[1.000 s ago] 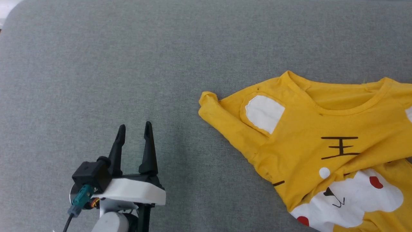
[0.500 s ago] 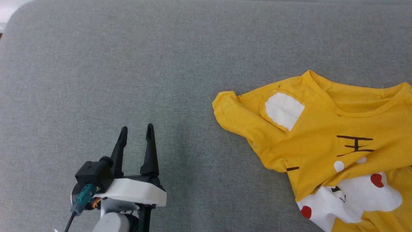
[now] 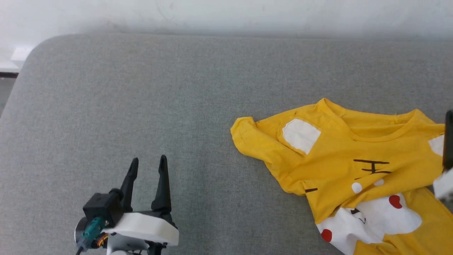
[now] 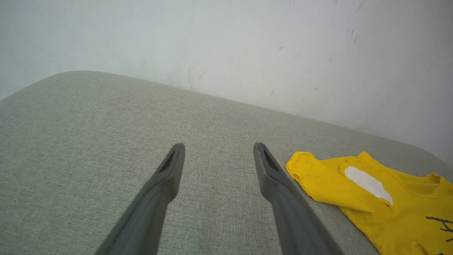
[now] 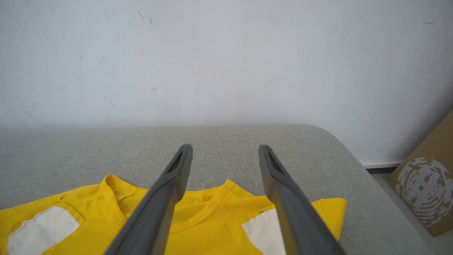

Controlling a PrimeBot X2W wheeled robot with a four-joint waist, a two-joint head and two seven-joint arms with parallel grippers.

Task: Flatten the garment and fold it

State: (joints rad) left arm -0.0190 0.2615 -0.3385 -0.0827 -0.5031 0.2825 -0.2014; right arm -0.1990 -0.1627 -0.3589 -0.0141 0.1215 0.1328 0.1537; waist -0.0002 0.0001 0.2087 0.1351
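The garment (image 3: 354, 166) is a bright yellow T-shirt with a tiger face, lying crumpled on the right of the grey cushion. Its collar points to the far side and its lower front is folded over. My left gripper (image 3: 148, 160) stands open over bare cushion at the lower left, well apart from the sleeve (image 3: 247, 136). In the left wrist view the left gripper (image 4: 218, 146) holds nothing, and the garment (image 4: 371, 198) lies to its right. My right gripper (image 5: 224, 147) is open above the collar (image 5: 212, 212), with nothing between its fingers. One of its fingers (image 3: 448, 138) shows at the head view's right edge.
The grey cushioned surface (image 3: 141, 88) ends at a white wall (image 3: 226, 14) along the far side. Its far left corner (image 3: 35, 46) is rounded. A cardboard box (image 5: 424, 184) stands on the floor past the cushion's right end.
The head camera has tilted up, so the wall now shows. The garment's left sleeve has drawn to the right and its front has bunched more. A right gripper finger has come into the head view's right edge.
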